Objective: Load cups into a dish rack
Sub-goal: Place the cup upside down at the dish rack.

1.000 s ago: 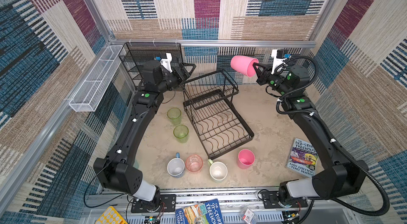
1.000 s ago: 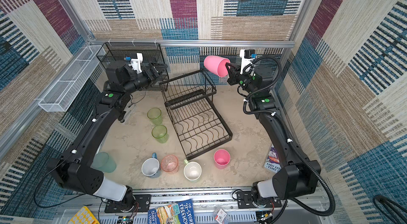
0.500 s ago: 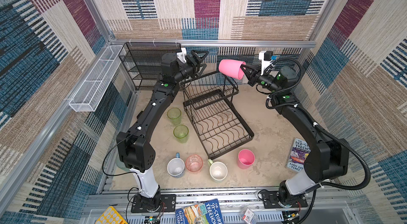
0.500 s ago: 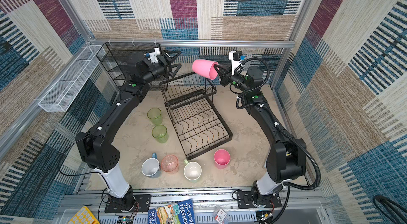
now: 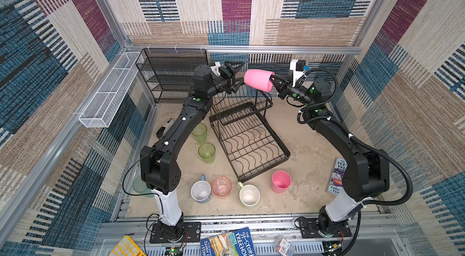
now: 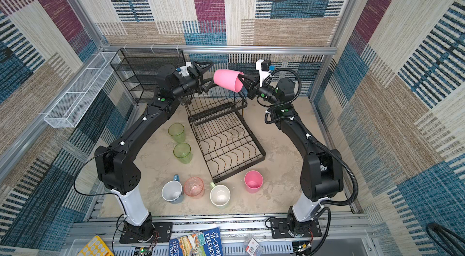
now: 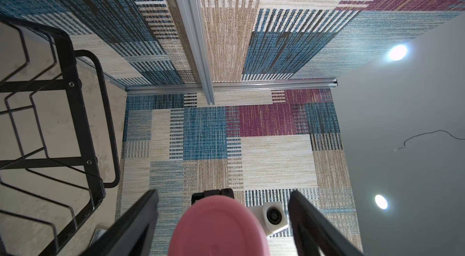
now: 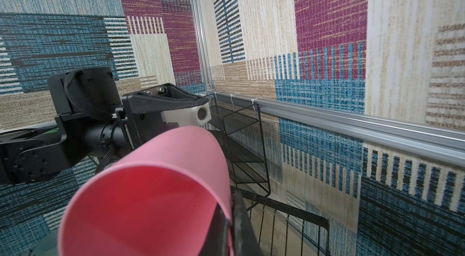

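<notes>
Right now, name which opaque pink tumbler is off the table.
The held pink tumbler, sideways in the right gripper; the other pink tumbler stands upright on the table.

Right gripper [image 5: 273, 80]: raised, level, clamped on the pink tumbler [image 5: 257, 79] rim.
Left gripper [image 5: 239, 74]: raised opposite, jaws spread wide.

Both top views: we look down from high over the near edge, whole scene in frame, dish rack [image 5: 274, 133] mid. L wrist cam: tight on raised pink tumbler [image 7: 217, 227] base, facing across. R wrist cam: tight on its mouth, facing opposite way. Wrist views share tumbler, rack corner.
</notes>
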`<state>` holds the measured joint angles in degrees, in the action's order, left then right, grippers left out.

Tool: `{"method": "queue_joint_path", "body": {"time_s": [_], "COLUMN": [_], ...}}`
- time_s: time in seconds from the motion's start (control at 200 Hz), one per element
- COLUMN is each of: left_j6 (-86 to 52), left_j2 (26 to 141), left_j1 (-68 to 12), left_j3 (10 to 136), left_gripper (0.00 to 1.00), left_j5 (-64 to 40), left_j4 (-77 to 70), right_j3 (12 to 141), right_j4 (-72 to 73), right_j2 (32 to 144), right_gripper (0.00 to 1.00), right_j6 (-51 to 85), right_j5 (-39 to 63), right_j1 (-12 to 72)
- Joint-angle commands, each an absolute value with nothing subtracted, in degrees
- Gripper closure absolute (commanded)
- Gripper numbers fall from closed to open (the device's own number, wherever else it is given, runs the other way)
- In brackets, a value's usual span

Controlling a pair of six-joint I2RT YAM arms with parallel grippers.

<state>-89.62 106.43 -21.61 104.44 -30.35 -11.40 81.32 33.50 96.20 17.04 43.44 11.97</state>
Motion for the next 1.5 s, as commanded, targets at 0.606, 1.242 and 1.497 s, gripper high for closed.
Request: {"method": "queue_joint_path", "body": {"time_s": [0.606, 1.242, 1.497], "left_j6": [-92.1, -68.0, -42.7], "left_j2": [106.2, 105.2, 106.6], "left_j1": [-22.9, -22.3, -23.2], "left_j3": [102.1, 106.9, 113.0], "left_gripper": [0.20, 0.38, 0.38], "left_j5": [-30.3, -24.6, -17.4], "left_j4": [-17.0, -2.0, 9.6], "right_j3": [93.8, 89.4, 80.7], "right_j4": [30.2, 21.6, 14.7], "right_j2": [106.3, 101.5, 93.6], "right_gripper": [1.00, 0.25, 0.19], "right_j6": [12.8, 8.3, 5.4], "right_j5": [40.3, 29.5, 16.5], "right_j1": [16.3, 16.8, 16.2]}}
